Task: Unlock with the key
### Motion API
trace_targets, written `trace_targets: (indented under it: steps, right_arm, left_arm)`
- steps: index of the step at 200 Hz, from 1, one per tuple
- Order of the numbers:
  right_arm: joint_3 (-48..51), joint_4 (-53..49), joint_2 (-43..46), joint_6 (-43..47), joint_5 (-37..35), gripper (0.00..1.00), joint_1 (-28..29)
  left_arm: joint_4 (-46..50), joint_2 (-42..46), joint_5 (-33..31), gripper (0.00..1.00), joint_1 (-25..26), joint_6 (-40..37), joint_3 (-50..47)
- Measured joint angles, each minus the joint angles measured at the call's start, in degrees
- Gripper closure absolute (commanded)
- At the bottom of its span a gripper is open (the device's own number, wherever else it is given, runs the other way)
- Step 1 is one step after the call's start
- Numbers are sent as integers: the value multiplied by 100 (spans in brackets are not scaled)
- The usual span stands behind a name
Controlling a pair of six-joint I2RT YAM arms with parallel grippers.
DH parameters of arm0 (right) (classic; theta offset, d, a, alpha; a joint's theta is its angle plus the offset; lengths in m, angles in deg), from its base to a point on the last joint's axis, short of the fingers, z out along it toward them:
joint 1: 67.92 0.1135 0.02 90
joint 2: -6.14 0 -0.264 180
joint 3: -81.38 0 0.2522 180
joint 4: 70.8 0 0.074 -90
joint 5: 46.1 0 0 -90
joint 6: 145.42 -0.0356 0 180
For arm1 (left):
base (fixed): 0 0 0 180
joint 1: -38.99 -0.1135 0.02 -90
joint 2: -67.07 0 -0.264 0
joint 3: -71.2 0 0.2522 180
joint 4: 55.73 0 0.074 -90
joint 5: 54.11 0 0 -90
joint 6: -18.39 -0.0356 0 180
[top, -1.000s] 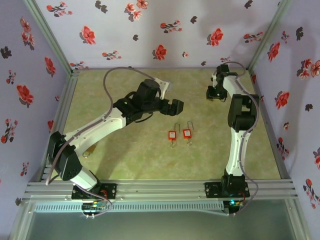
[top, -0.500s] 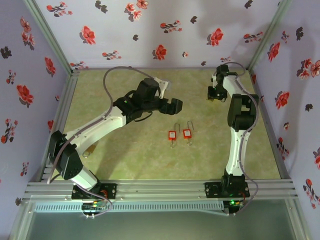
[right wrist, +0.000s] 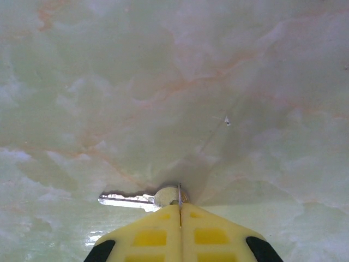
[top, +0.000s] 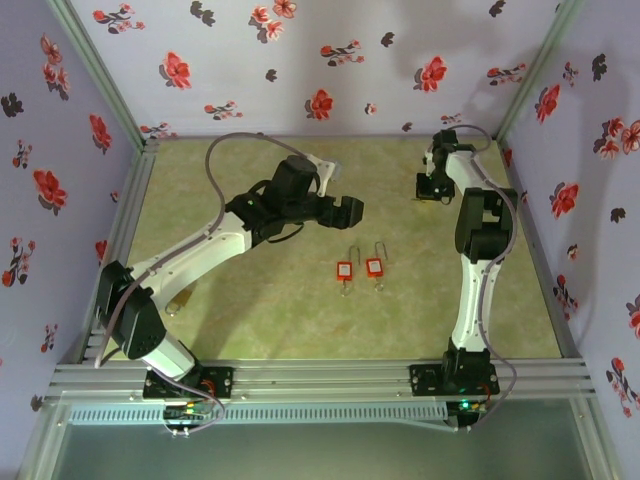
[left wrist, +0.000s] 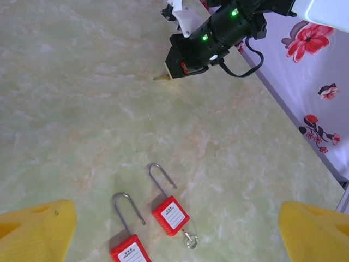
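Key (right wrist: 126, 200), two red padlocks (left wrist: 131, 254), white labels (left wrist: 173, 213) illegible

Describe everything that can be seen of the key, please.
The key is small and of shiny silvery metal, with a round head and a narrow notched blade. The right gripper is shut on the thin ring at its head, its yellow fingers pressed together, so part of the head is hidden. The blade sticks out sideways, roughly level, close over the marbled green table. Whether it touches the table cannot be told.
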Motion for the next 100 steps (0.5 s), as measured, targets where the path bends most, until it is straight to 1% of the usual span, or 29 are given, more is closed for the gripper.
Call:
trace_targets:
  steps: [30, 53, 71, 100]
  right_arm:
    - [66, 17, 33, -63, 2, 100, 0]
    - [492, 70, 326, -251, 35, 100, 2]
    - [966, 177, 726, -461, 105, 100, 2]
    - [1845, 492, 1766, -883, 310, 100, 50]
  left_arm:
    - [-22, 2, 0, 5, 0, 2, 0]
    - [-131, 2, 44, 5, -9, 72, -2]
    - [-245, 2, 111, 5, -37, 254, -2]
    - [-595, 2, 299, 3, -136, 815, -13]
